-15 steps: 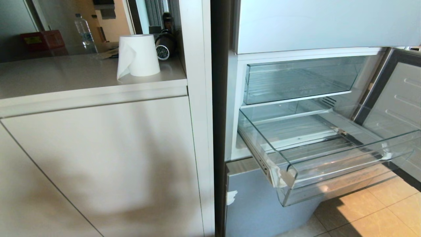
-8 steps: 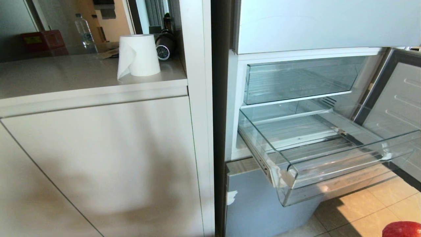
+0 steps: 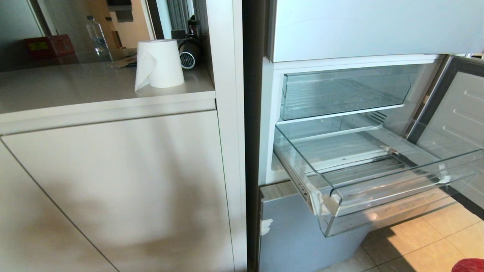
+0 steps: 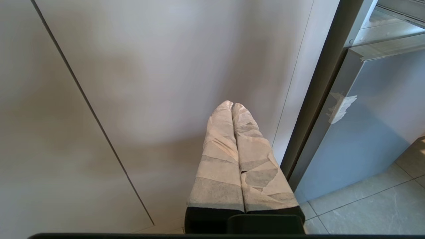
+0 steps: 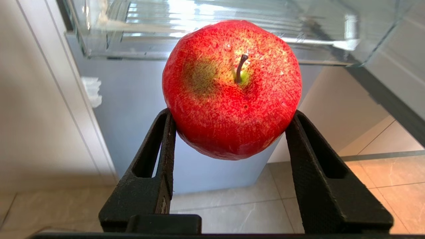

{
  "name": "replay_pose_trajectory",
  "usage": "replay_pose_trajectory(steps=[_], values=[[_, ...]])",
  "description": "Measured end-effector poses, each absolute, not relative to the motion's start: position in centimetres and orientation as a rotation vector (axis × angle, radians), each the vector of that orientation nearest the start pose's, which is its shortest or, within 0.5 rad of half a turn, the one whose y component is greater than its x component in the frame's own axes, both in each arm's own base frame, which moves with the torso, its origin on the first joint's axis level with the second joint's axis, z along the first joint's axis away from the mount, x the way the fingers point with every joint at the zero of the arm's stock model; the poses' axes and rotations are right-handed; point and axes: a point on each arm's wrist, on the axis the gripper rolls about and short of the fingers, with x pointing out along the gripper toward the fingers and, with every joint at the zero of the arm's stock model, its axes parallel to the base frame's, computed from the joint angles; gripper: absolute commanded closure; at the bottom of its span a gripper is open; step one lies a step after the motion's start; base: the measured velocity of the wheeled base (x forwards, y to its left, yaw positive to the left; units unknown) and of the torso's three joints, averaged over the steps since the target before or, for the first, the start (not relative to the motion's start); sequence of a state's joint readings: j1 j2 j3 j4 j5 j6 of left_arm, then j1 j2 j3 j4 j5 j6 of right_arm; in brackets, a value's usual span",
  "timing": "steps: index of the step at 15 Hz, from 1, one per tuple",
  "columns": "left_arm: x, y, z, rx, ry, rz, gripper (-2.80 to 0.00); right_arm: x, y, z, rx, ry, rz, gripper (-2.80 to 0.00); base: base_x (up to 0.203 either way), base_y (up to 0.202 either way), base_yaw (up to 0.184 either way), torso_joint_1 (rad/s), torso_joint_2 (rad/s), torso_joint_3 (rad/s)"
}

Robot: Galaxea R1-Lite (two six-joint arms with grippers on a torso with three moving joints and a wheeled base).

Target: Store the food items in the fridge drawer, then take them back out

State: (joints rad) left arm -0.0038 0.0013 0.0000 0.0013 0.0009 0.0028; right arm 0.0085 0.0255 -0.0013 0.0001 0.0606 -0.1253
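A red food item, apple-shaped with a short stem, sits between the black fingers of my right gripper, which is shut on its sides. In the head view only a red sliver of this food item shows at the bottom right corner, below the fridge drawer. That clear drawer is pulled out and holds nothing; white tape marks its front corner. From the right wrist, the drawer lies above and beyond the fruit. My left gripper, with taped fingers pressed together, is parked facing the cabinet door.
A paper roll and a water bottle stand on the counter to the left. A second clear drawer sits above the open one. The fridge door stands open at right, over tiled floor.
The red food item came into the head view's bottom right corner half a second ago, and has since sunk so that only a sliver shows. The drawer has stayed still.
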Motion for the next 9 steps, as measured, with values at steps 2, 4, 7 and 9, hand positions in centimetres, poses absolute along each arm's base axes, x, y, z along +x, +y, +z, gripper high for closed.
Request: replay_pose_trajectory(steps=[2,4,7,9], values=[[-2.27,0.01,7.54,0.003,0.003,-0.003,0.0,-2.22,0.09,7.58,-0.119,0.006,0.054,0.0,0.0,0.0,0.0,0.0,0.0,0.0],[-2.27,0.01,7.54,0.003,0.002,-0.002,0.0,-2.27,0.03,7.54,-0.096,0.001,0.03,0.0,0.0,0.0,0.0,0.0,0.0,0.0],[-2.27,0.01,7.54,0.003,0.002,-0.002,0.0,-2.29,0.03,7.51,-0.086,0.001,0.027,0.0,0.002,0.0,-0.023,0.001,0.0,0.001],[-2.27,0.01,7.54,0.003,0.002,-0.003,0.0,-2.29,0.03,7.51,-0.085,0.001,0.027,0.0,0.002,0.006,-0.156,0.001,0.0,0.004]])
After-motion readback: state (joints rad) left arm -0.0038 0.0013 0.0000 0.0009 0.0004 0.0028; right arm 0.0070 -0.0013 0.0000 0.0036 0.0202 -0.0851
